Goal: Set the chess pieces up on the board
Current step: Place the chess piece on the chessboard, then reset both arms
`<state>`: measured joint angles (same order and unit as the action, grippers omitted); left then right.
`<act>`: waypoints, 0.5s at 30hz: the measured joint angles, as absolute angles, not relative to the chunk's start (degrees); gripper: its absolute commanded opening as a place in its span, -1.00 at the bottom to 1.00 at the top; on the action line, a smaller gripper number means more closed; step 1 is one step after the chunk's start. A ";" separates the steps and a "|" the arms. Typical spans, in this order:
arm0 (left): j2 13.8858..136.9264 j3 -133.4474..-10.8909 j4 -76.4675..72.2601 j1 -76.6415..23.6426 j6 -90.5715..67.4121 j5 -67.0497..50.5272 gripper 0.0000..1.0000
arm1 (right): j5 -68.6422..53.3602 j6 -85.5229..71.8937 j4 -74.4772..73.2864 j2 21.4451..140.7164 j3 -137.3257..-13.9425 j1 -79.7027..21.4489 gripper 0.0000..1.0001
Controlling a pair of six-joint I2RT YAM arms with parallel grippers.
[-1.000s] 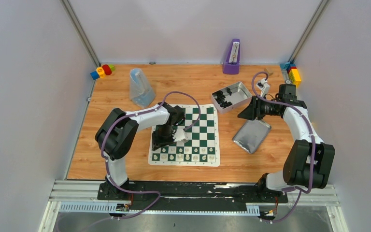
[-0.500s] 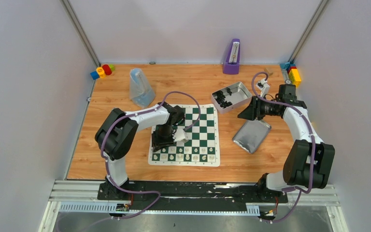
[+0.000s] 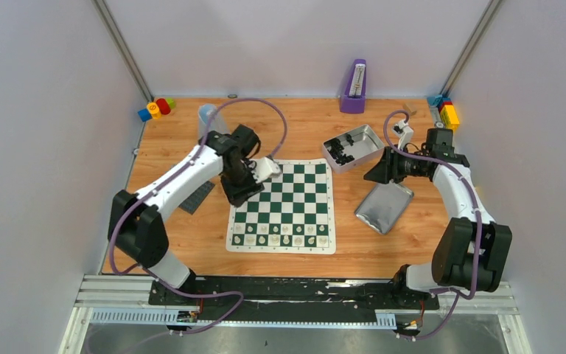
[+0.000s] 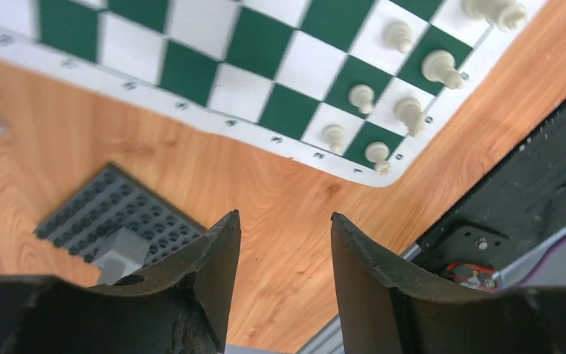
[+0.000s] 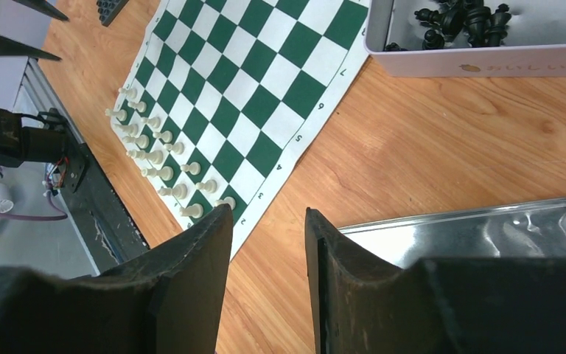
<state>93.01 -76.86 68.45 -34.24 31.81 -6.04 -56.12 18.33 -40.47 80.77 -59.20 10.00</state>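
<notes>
The left gripper has lifted off the near-left part of the board and moved to the board's 9 o'clock edge. Its fingers are spread with nothing between them. The wrist view shows bare wood and the grey studded plate under them. That plate, now uncovered, lies just beside the board's 9 o'clock edge. The right gripper has not moved. It hangs at 3 o'clock between the two metal containers, its fingers slightly parted and holding nothing.

The white chess pieces stand in two rows along the board's 6 o'clock edge, and the rest of the squares are bare. The empty left gripper drawing away suggests it has just set a piece down. The white side looks close to finished, though the rows are too small to count with certainty.

The open tin, just off the board's 1 o'clock corner, holds a heap of black pieces gathered at one end. Its shallow lid lies shiny and empty at 3 o'clock. The far rows probably still have to be filled from the tin.
</notes>
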 measured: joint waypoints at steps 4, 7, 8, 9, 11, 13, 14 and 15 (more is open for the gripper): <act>86.61 -77.87 65.87 -26.94 30.28 -8.29 0.45 | -53.87 18.55 -40.69 79.15 -59.79 10.00 0.17; 81.97 -77.60 62.65 -21.34 28.69 -9.50 0.70 | -51.83 18.74 -40.84 77.93 -61.10 10.00 0.61; 80.42 -77.30 61.25 -19.59 28.10 -9.89 0.74 | -51.20 18.74 -40.86 77.41 -61.54 10.00 0.94; 78.78 -76.88 59.92 -18.04 27.42 -10.09 0.82 | -50.48 18.83 -40.88 76.86 -61.91 10.00 0.99; 75.22 -75.55 56.95 -14.79 26.00 -10.66 0.92 | -49.19 18.76 -40.84 75.70 -62.48 10.00 1.00; 72.12 -74.02 54.43 -12.19 24.88 -11.20 0.99 | -47.75 18.74 -40.93 74.56 -63.11 10.00 1.00; 70.63 -73.01 52.90 -10.92 24.23 -11.42 0.99 | -47.09 18.72 -40.91 74.06 -63.35 10.00 0.99; 68.82 -71.70 51.18 -9.47 23.31 -11.57 0.99 | -46.37 18.61 -40.88 73.52 -63.51 10.04 1.00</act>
<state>68.82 -71.70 51.18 -9.47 23.31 -11.57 -46.37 18.61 -40.88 73.52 -63.51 10.04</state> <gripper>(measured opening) 0.986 0.996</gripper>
